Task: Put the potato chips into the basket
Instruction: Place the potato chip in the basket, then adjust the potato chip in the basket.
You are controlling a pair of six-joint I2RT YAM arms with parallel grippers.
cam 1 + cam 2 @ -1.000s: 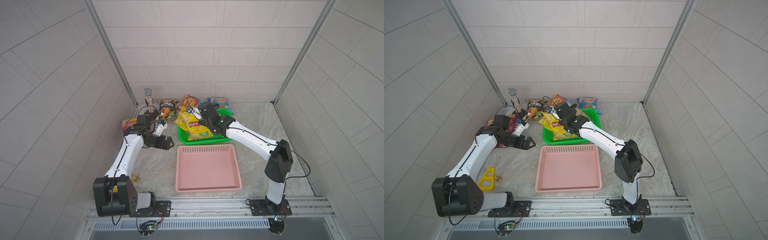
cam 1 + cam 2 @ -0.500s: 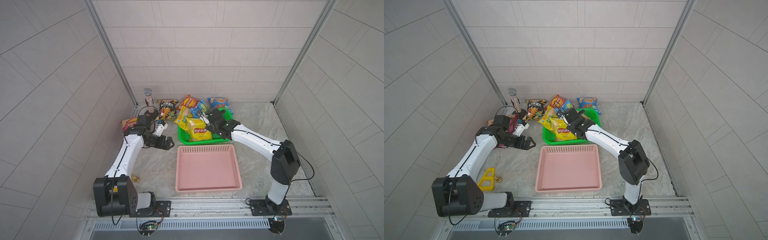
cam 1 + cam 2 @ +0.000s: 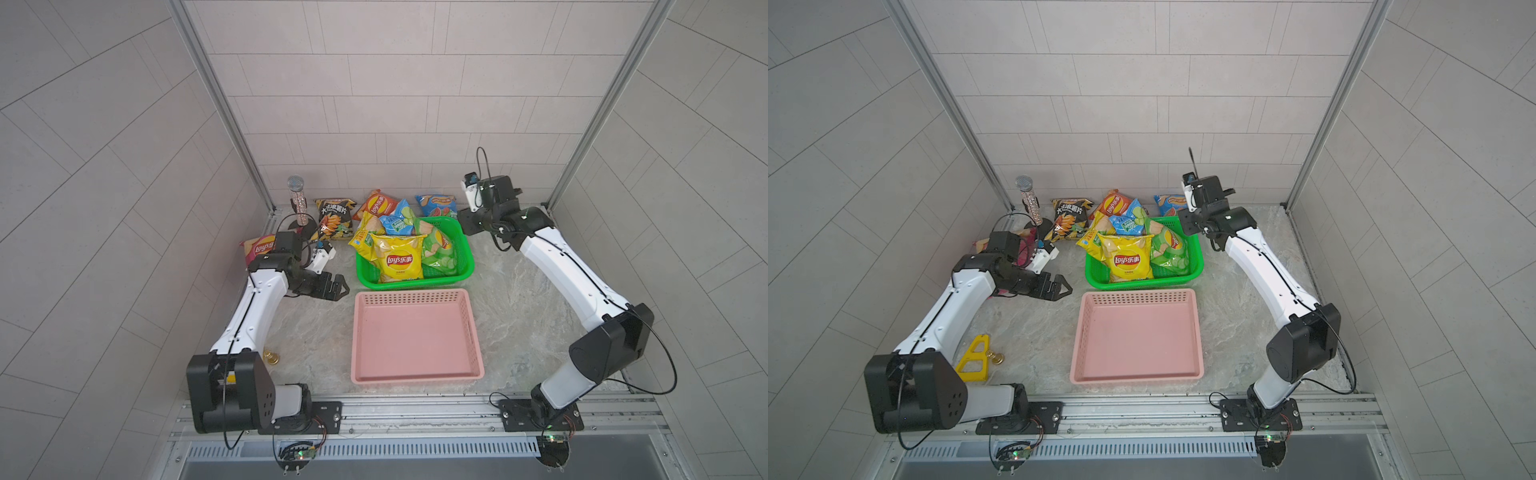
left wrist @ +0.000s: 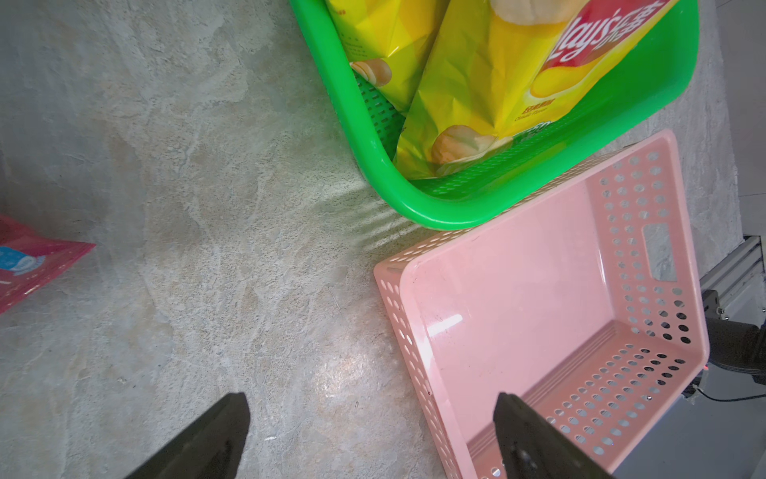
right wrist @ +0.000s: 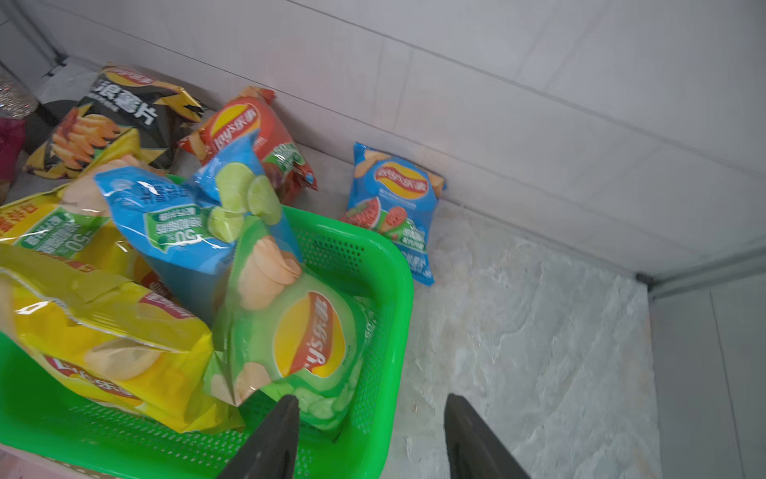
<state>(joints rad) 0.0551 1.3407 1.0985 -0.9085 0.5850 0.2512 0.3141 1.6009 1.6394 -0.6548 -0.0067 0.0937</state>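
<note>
Glossy, puffy potato chips (image 3: 400, 261) bags: four sit in the perforated green plastic basket (image 3: 467, 253) (two yellow, one blue, one green). Four more lie on the marbled table (image 3: 498, 311) behind and left of it, though a ninth may hide in the pile. One shallow pink basket (image 3: 415, 296), also holed, sits just beside. Since a second ago the right gripper (image 5: 371, 398) has released the front yellow bag and drawn back, jaws apart; the left gripper (image 4: 371, 396) is unmoved, spread wide, empty

Both top views high, looking down over whole table (image 3: 519, 291), wrist views close, both showing green basket (image 4: 435, 213) (image 5: 398, 290)
</note>
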